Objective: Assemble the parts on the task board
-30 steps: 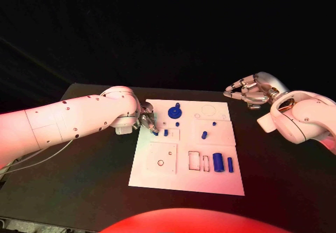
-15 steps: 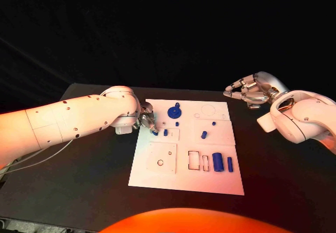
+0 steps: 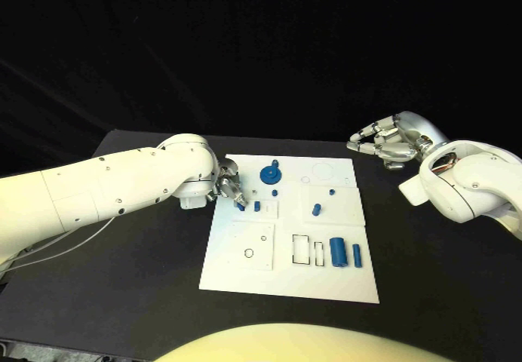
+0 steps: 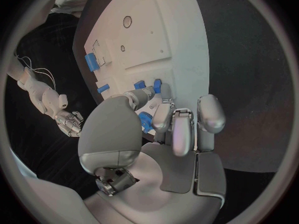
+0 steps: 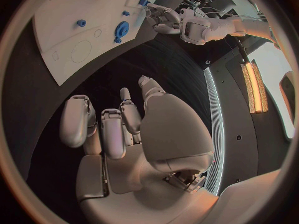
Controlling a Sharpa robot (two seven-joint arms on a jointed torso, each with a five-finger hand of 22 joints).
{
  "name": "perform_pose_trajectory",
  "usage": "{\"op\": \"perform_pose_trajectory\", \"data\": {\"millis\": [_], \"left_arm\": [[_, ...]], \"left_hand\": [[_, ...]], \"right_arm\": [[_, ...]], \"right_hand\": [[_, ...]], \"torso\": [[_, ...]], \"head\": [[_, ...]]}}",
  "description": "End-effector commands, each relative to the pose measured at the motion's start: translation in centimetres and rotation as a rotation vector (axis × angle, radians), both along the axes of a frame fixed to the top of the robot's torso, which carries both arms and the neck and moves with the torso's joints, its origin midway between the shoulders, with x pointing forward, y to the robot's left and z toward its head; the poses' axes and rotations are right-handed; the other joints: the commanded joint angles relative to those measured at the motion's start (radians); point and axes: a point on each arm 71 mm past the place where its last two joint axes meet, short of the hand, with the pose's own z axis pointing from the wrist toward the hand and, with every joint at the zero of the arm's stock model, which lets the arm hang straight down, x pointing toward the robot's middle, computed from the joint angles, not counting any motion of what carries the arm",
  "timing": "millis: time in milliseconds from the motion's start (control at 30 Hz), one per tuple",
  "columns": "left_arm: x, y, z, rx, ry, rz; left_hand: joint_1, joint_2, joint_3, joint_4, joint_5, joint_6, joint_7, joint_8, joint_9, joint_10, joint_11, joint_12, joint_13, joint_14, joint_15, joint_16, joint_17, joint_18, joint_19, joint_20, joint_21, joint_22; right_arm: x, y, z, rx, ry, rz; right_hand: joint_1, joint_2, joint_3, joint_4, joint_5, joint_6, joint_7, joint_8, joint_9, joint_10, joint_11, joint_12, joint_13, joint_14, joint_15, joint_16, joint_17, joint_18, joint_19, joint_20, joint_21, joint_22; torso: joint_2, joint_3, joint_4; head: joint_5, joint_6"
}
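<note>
**Left hand on a peg at the board's left edge; peg is already in its slot**

Holding a small blue plastic peg (image 4: 145,121) between thumb and fingertips, the robot's left silver hand (image 3: 228,188) sits over the left edge of the flat white task board (image 3: 261,283), roughly level w/ the upper row of recesses. In the left wrist view the fingers are drawn together round the peg, w/ blue showing between the pads, so the hand looks clamped on it, not just touching. Which way the peg's long axis runs can't be told; too much is hidden by the fingers.

Key relation: one more short blue peg stands in the board just beside the fingertips, toward the board's middle. Judging by that, the held peg is already in its seat, so only letting go looks needed. Risk: knocking the neighbouring peg.

Other blue parts are farther off: a round blue gear w/ a knob (image 3: 270,176) near the far edge, a blue stub (image 3: 317,210) mid-board, and a fat blue cylinder (image 3: 339,250) beside a slim blue bar (image 3: 356,253) toward the near right.

The right silver hand (image 3: 388,141) hovers off the board's far right corner, well apart from every part, fingers loosely curled and apart, holding nothing. Left hand is much the nearer.
</note>
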Motion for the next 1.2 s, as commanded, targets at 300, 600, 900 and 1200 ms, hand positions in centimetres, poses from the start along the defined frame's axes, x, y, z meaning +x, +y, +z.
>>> {"op": "perform_pose_trajectory", "data": {"millis": [300, 600, 900, 1200], "left_arm": [[-0.15, -0.25, -0.44, 0.0, 0.023, -0.004], [0.01, -0.03, -0.47, 0.007, 0.019, 0.005], [0.15, 0.22, -0.47, 0.012, 0.013, 0.013], [0.07, 0.35, -0.28, 0.004, 0.006, 0.014]], "left_hand": [[-0.038, 0.002, -0.068, 0.03, 0.004, 0.048, -0.036, 0.011, -0.003, 0.01, -0.008, 0.015, 0.013, 0.059, -0.012, 0.007, 0.061, -0.012, 0.01, -0.002, 0.004, 0.007], [-0.055, 0.013, -0.217, 0.082, 0.004, 0.064, -0.038, 0.007, -0.014, 0.015, -0.008, 0.02, 0.023, 0.06, -0.014, 0.007, 0.062, -0.013, 0.014, -0.005, 0.004, 0.012], [-0.059, 0.023, -0.333, 0.129, 0.004, 0.072, -0.037, 0.005, -0.021, 0.019, -0.007, 0.027, 0.037, 0.06, -0.012, 0.006, 0.061, -0.013, 0.016, -0.004, 0.004, 0.013], [-0.036, 0.025, -0.417, 0.157, 0.005, 0.071, -0.037, 0.003, -0.025, 0.017, -0.007, 0.026, 0.038, 0.06, -0.012, 0.006, 0.061, -0.013, 0.016, -0.004, 0.003, 0.012]], "right_arm": [[-0.07, 0.07, 0.02, -0.008, -0.003, 0.008], [-0.08, 0.04, 0.03, -0.008, -0.004, 0.009], [-0.07, 0.02, 0.06, -0.007, -0.008, 0.008], [-0.04, 0.01, 0.06, -0.006, -0.009, 0.008]], "right_hand": [[0.001, 0.001, 0.007, -0.001, 0.003, -0.009, -0.001, 0.004, 0.002, -0.009, 0.0, -0.004, -0.001, 0.061, -0.005, -0.005, 0.089, 0.012, -0.004, -0.001, -0.005, 0.077], [0.0, 0.001, 0.007, -0.001, 0.003, -0.009, -0.001, 0.004, 0.002, -0.009, 0.0, -0.004, -0.001, 0.061, -0.005, -0.005, 0.089, 0.012, -0.004, -0.001, -0.005, 0.077], [-0.002, 0.0, 0.006, 0.0, 0.004, -0.011, 0.0, 0.005, 0.002, -0.01, 0.0, -0.005, -0.004, 0.061, -0.005, -0.007, 0.087, 0.012, -0.003, -0.001, -0.006, 0.077], [-0.002, 0.0, 0.006, 0.0, 0.004, -0.011, 0.0, 0.005, 0.002, -0.01, 0.0, -0.005, -0.004, 0.061, -0.005, -0.007, 0.087, 0.012, -0.003, -0.001, -0.006, 0.077]], "torso": [[0.001, -0.0001, 0.0007], [0.001, -0.0007, 0.0011], [0.0, -0.001, 0.0009], [0.0, -0.0017, 0.0004]], "head": [[-0.002, 0.001], [-0.004, 0.001], [-0.003, 0.002], [-0.003, 0.002]]}}
